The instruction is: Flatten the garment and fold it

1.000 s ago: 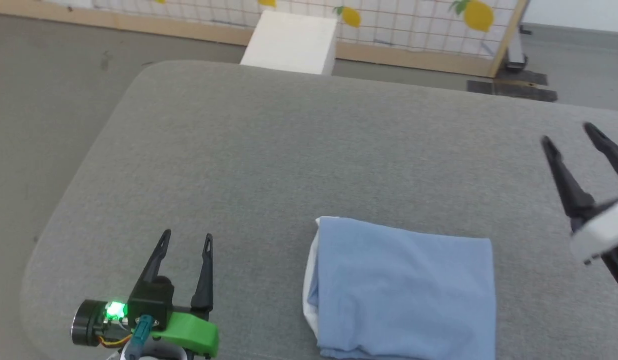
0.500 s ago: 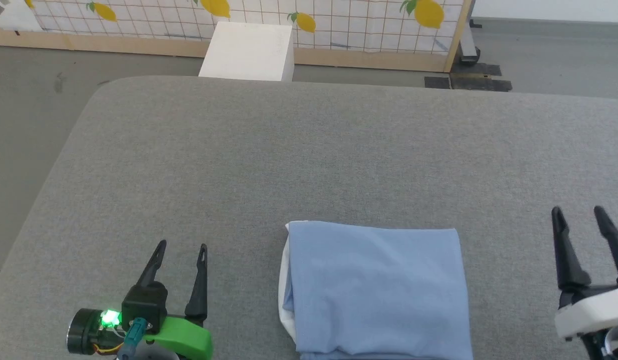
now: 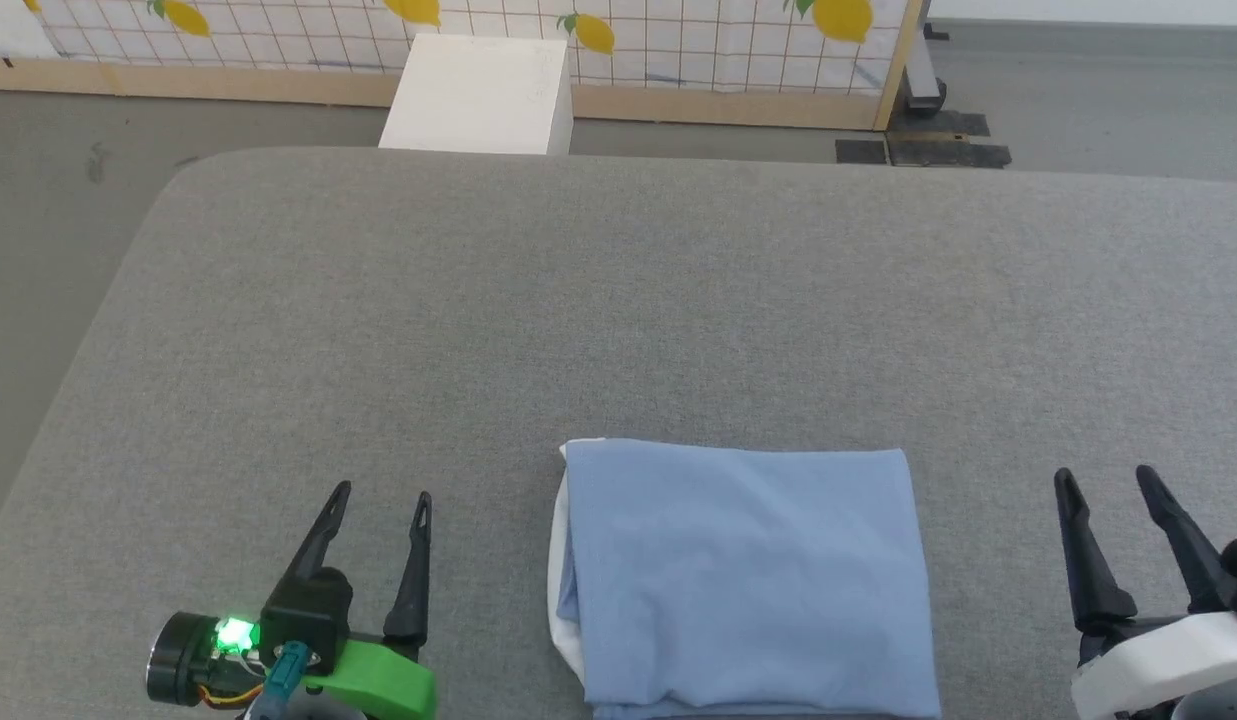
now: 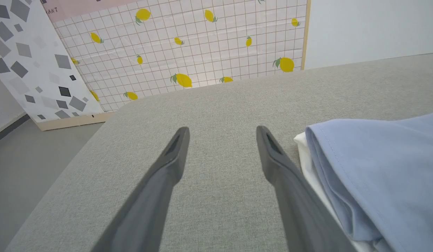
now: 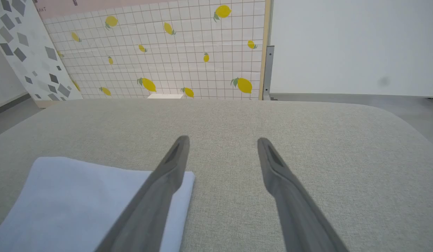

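The left gripper (image 3: 383,492) has its jaws spread wide with nothing between them but bare grey fabric. It sits over the near left part of the counter (image 3: 618,300), apart from the garment's left side. In the left wrist view the left gripper (image 4: 222,128) shows the same wide gap, and its right finger runs just beside the white layer at the garment's (image 4: 384,168) edge; contact there cannot be told. The right gripper (image 3: 1102,473) also has its jaws spread wide and grips nothing, standing over the near right part of the counter, clear of the garment's right side. In the right wrist view the right gripper (image 5: 222,139) has its left finger crossing in front of a corner of the garment (image 5: 79,196). A small green light (image 3: 235,632) glows on the left wrist. The garment (image 3: 743,580) lies at the counter's near edge between the two grippers, folded into a neat light blue rectangle with a white layer showing along its left side. The only legible writing is the letters "ANT" (image 4: 51,10) on a pink panel behind the counter; the rest of the word is cut off. A white block (image 3: 478,95) stands on the floor beyond the far edge, against a grid-patterned screen printed with lemons (image 3: 678,40); whether the block is a container cannot be told.
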{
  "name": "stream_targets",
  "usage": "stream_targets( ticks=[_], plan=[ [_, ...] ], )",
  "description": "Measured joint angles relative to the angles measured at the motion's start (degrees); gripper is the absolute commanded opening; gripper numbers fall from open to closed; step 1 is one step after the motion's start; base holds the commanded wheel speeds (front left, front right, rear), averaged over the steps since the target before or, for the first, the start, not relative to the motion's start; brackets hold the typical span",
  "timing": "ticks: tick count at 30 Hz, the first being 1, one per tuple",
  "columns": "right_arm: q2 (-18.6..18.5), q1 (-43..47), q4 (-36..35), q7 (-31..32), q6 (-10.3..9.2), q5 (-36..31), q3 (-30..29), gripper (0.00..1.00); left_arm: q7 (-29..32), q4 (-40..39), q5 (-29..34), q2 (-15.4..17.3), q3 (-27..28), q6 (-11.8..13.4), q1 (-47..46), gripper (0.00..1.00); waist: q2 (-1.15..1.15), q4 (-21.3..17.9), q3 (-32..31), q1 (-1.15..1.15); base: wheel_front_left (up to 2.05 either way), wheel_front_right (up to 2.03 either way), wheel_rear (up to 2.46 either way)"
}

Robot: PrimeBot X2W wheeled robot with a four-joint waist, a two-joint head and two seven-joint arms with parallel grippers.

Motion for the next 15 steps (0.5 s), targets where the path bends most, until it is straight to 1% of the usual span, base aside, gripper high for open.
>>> stream_targets(
  ticks=[3,5,9,11,13,15],
  plan=[
    [-1.87,0.04,0.11,3.71,0.00,2.44,1.70,1.00,-0.07,-0.24,0.00,-0.01,-0.37,0.00,-0.05,1.00,0.00,0.21,0.62,0.00,0.00,0.00,0.00],
    [-3.28,0.04,0.51,8.29,0.00,6.17,3.20,1.00,-0.08,-0.35,0.01,-0.02,-0.64,0.00,-0.07,1.00,0.00,0.38,1.18,0.00,0.00,0.00,0.00],
    [-7.00,-0.34,1.81,20.60,-0.01,15.75,5.42,1.00,0.00,-0.44,0.01,-0.07,-1.01,0.01,-0.14,1.00,0.00,0.89,2.74,0.00,0.00,0.00,0.00],
    [-8.76,-0.87,2.49,27.40,-0.01,21.92,6.54,1.00,0.00,-0.42,0.01,-0.05,-1.21,0.01,-0.32,1.00,0.00,1.24,3.69,0.00,0.00,0.00,0.00],
    [-8.75,-2.10,3.59,32.82,-0.01,27.77,6.12,1.00,0.00,-0.42,0.02,-0.05,-1.45,0.01,-0.67,1.00,0.00,1.61,4.56,0.00,0.00,0.00,0.00],
    [-8.96,-3.78,5.01,37.84,-0.01,31.62,5.53,1.00,0.01,-0.31,0.03,-0.02,-1.63,-0.03,-1.08,1.00,0.00,2.16,5.51,0.00,0.00,0.00,0.00]
  ],
)
